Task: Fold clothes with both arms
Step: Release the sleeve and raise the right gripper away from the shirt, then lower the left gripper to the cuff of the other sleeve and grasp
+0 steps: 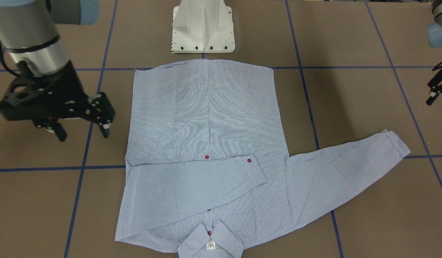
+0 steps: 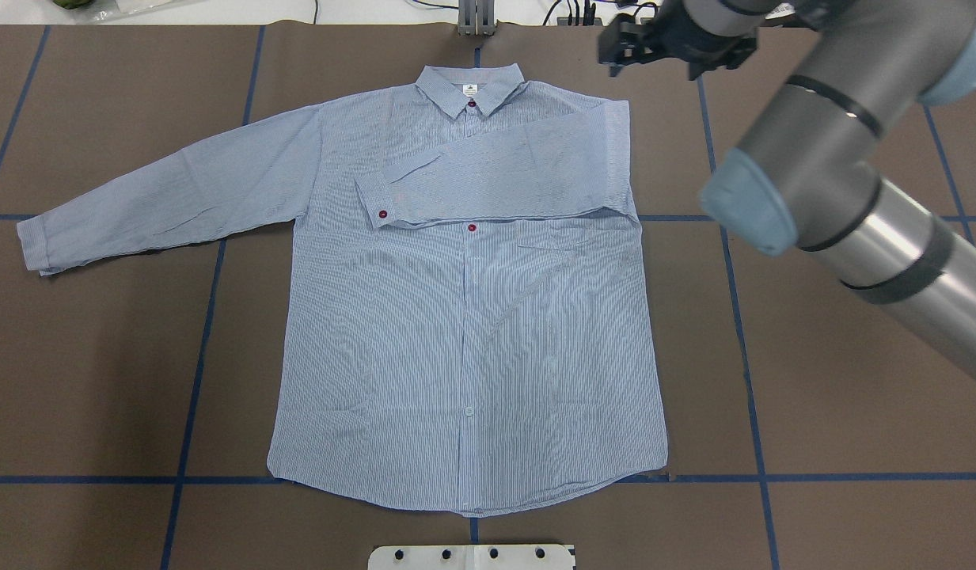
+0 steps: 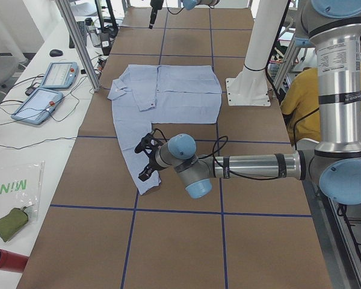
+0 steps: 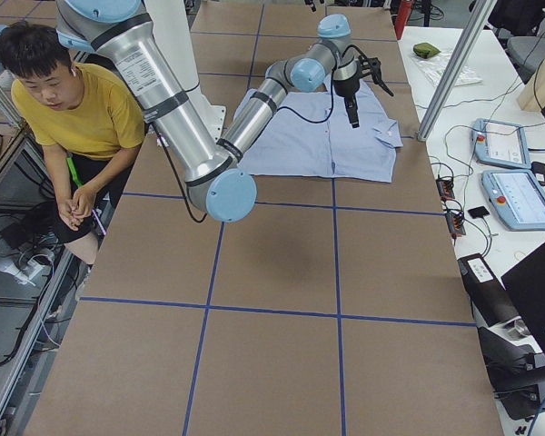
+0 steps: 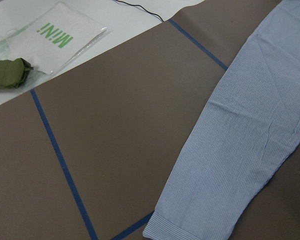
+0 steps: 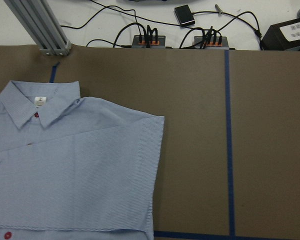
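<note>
The shirt [image 2: 464,317] lies flat and face up in the middle of the worktop [image 2: 812,396], buttoned. Its collar [image 2: 472,83] is at the far edge from the robot and its hem is nearest the base. One sleeve [image 2: 503,174], on the robot's right, is folded in across the chest, and its cuff ends just past the button placket. The other sleeve [image 2: 171,198] is stretched out straight on the robot's left, with its cuff [image 5: 190,225] flat on the worktop.

I judge the task to be at an early stage. One sleeve fold is done. The second sleeve, and any folding of the body sides and of hem to collar, are not yet done.

The right gripper [image 1: 82,132] hovers beside the shirt's right edge, clear of the fabric. Its fingers [image 1: 105,129] are spread apart and hold nothing.

The left gripper [image 1: 435,89] is out by the outstretched sleeve, above the worktop near the cuff. It is cut off at the edge of the front view, but its fingers are spread apart. The left sleeve looks like the next job.
</note>
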`<state>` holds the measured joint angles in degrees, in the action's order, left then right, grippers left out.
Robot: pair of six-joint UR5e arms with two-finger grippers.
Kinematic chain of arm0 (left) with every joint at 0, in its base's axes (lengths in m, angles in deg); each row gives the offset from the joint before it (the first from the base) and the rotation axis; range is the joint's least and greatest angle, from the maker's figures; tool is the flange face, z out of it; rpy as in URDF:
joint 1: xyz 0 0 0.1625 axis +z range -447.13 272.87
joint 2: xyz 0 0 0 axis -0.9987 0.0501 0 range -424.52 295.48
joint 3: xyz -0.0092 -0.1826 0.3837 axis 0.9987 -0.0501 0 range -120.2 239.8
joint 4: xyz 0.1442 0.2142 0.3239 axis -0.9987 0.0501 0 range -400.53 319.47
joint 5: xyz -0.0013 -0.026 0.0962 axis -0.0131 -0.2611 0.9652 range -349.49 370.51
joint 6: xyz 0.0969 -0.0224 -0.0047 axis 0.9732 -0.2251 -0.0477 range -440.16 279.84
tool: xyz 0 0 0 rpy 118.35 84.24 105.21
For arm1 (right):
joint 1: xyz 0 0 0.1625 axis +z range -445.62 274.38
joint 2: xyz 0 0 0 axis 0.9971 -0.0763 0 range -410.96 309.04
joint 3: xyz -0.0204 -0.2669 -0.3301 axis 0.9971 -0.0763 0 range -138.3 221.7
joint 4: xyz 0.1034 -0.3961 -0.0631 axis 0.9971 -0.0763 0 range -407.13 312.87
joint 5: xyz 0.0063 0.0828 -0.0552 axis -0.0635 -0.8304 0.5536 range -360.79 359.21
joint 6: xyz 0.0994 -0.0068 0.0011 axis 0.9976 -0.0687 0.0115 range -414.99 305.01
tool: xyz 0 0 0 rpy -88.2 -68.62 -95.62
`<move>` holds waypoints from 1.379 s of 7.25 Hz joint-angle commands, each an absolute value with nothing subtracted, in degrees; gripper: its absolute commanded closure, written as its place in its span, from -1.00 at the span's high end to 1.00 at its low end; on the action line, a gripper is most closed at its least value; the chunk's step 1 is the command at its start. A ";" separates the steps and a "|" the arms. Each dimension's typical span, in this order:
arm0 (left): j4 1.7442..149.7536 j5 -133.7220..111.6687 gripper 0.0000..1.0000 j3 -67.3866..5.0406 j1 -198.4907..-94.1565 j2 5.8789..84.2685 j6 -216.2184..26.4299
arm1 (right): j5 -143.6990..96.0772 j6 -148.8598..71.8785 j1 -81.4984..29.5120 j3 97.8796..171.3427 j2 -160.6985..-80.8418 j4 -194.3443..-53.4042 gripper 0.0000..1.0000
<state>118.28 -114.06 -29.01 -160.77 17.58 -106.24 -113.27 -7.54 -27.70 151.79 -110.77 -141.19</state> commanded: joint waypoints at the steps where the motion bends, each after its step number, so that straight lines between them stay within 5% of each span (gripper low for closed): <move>1: 131.00 -103.70 1.00 -22.40 -151.41 17.92 -121.94 | -119.49 -18.55 -20.36 157.35 -122.02 -140.73 1.00; 4: 132.26 -96.58 1.00 -18.61 -143.85 20.11 -145.12 | -124.54 -25.54 -13.82 159.74 -128.48 -140.73 1.00; 10: 140.91 -97.08 1.00 -20.09 -141.62 23.37 -141.28 | -124.45 -25.46 -13.82 160.53 -128.48 -140.73 1.00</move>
<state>136.29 -97.36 -19.44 -141.53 23.24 -137.02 -124.45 -25.49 -13.82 160.17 -128.42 -140.73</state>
